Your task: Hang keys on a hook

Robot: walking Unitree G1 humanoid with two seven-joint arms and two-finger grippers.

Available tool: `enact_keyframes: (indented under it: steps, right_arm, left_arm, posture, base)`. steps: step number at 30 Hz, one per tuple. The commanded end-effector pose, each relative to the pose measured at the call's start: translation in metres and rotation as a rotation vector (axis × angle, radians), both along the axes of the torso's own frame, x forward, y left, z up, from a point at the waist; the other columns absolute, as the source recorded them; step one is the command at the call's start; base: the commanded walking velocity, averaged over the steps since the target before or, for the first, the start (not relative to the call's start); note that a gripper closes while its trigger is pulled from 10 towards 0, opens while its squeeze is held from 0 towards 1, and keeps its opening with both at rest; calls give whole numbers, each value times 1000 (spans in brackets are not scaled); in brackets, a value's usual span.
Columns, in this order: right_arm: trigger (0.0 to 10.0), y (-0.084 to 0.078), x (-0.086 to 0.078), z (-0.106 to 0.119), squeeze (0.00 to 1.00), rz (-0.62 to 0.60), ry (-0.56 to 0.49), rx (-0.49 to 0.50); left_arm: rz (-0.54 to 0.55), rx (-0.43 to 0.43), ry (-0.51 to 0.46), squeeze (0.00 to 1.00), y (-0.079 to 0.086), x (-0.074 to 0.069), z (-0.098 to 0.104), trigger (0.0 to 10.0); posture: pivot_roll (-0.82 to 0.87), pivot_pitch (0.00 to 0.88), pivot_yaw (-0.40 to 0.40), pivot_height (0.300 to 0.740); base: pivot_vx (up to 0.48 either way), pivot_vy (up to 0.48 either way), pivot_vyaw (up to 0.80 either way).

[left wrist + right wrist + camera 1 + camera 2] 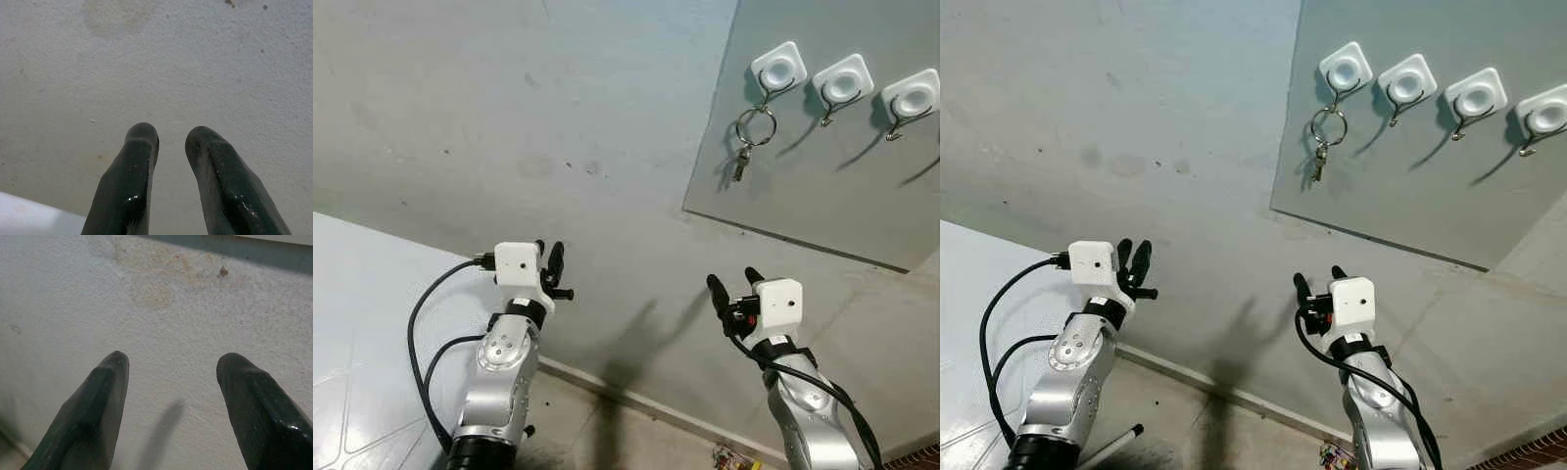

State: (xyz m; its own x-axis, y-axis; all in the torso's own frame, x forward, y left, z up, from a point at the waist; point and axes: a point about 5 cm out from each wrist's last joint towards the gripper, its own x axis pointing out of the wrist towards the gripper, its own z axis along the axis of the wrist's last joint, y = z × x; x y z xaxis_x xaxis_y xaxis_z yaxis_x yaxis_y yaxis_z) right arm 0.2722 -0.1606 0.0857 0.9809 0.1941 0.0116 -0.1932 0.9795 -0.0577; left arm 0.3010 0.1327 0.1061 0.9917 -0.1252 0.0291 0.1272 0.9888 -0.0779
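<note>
Left eye view: keys are hanging on the leftmost hook, light, rigid, best gripped by the ring. Both grippers, left and right, are hovering with fingers released, grasping nothing.

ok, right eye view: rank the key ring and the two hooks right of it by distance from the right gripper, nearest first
1. key ring with keys, hanging on the leftmost hook, up and slightly left of the right gripper.
2. second hook, above and to its right.
3. third hook, farther right on the grey panel.
</note>
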Motion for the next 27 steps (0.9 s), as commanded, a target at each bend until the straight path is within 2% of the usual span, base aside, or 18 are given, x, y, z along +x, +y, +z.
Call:
enact_keyframes:
  steps: [1,7,20,27]
  right_arm:
    - [10000,0,1,0,0,0,-2,-7]
    - [10000,1,0,-1,0,7,1,-5]
    - [10000,2,1,0,0,18,-1,-5]
    - [10000,-1,6,10,0,40,-30,-15]
  left_arm:
    - [-4,-1,-4,0,0,-1,0,10000]
    - [-10,-3,1,0,0,-1,1,10000]
    - [-2,5,-4,0,0,-1,2,10000]
    - [-50,14,-37,0,2,-3,12,10000]
  posture:
    - [26,0,-68,740]
    - [30,0,-69,740]
    - [36,0,-72,740]
    - [39,0,-79,740]
  base:
    - [0,0,800]
    - [-84,146,800]
    - [0,0,800]
    - [0,0,800]
